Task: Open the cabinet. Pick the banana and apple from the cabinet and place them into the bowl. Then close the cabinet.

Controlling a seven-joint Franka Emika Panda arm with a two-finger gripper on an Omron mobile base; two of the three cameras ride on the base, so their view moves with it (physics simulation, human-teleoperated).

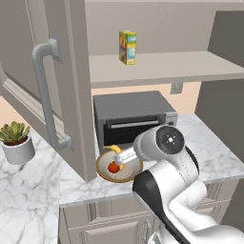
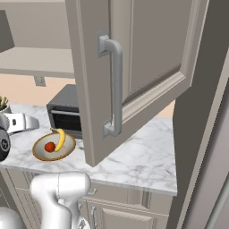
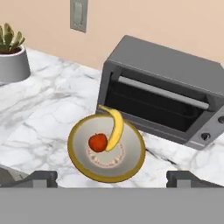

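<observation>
Fingertips (image 3: pixel 43 178) of the gripper (image 3: pixel 111 179) stand spread wide and hold nothing, poised up and back from the bowl (image 3: pixel 131 164).
Inside the bowl the apple (image 3: pixel 98 142) sits on the speckled centre, touching the banana (image 3: pixel 114 127), whose far end leans over the rim nearest the toaster oven (image 3: pixel 175 74); the bowl rests on the marble counter (image 3: pixel 39 118) just in front of that oven. Above the bowl, the cabinet (image 1: pixel 76 86) has both doors swung open, a yellow carton (image 1: pixel 127 47) upright on its shelf. A potted succulent (image 3: pixel 12 57) stands well left of the bowl.

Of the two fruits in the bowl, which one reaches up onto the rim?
The banana: its far tip rests on the bowl's golden-brown rim, while the apple sits near the centre.
</observation>
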